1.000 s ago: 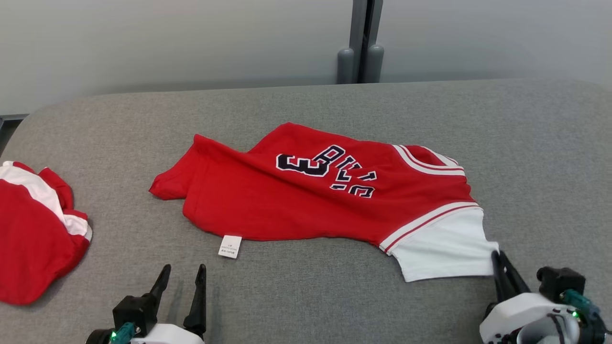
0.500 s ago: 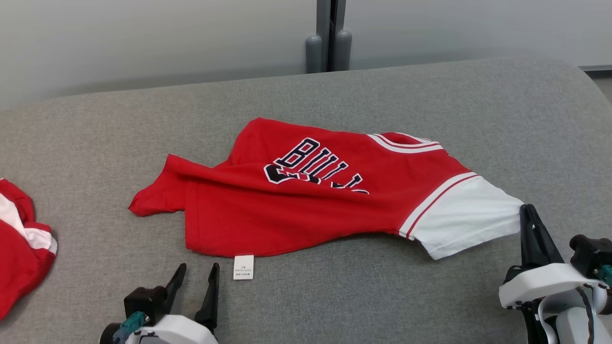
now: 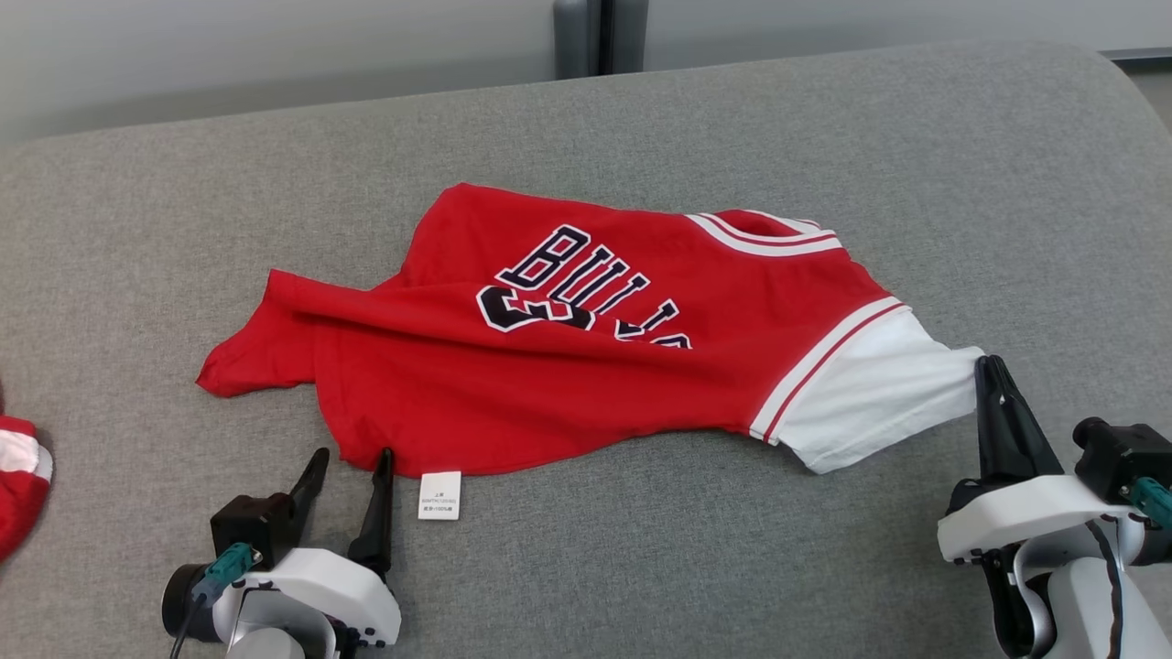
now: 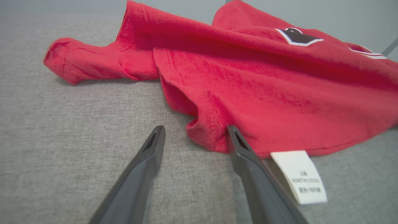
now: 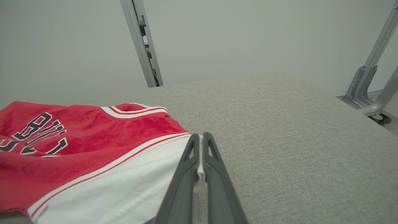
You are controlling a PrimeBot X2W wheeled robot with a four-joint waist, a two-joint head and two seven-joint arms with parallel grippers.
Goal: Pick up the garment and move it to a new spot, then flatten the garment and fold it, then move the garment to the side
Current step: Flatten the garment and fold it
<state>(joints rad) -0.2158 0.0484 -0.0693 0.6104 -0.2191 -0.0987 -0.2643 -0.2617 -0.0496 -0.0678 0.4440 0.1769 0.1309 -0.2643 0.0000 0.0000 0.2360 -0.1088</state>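
1. Moved since the earlier frames: the red jersey (image 3: 568,384), knit cloth with dark block lettering and striped white trim, has been drawn out towards our right. More of its lettering now lies open. Our head camera has shifted too, so the whole scene sits differently.
2. Right gripper (image 3: 989,371), two long dark fingers: shut tight on the outer edge of the jersey's white sleeve (image 3: 870,398). Our right wrist view shows a sliver of white cloth pinched between them.
3. Left gripper (image 3: 353,458): spread wide, holding nothing, low at the jersey's near hem. One fingertip sits at the hem's edge; we cannot tell whether it touches.
4. Jersey, location: rumpled on the middle of the grey woven padded surface (image 3: 641,567), collar end to the right.
5. White rectangular care label (image 3: 439,495): flat on the surface at the hem, just beside the left gripper.
6. Second red-and-white garment (image 3: 18,476): at the surface's left edge, well apart.
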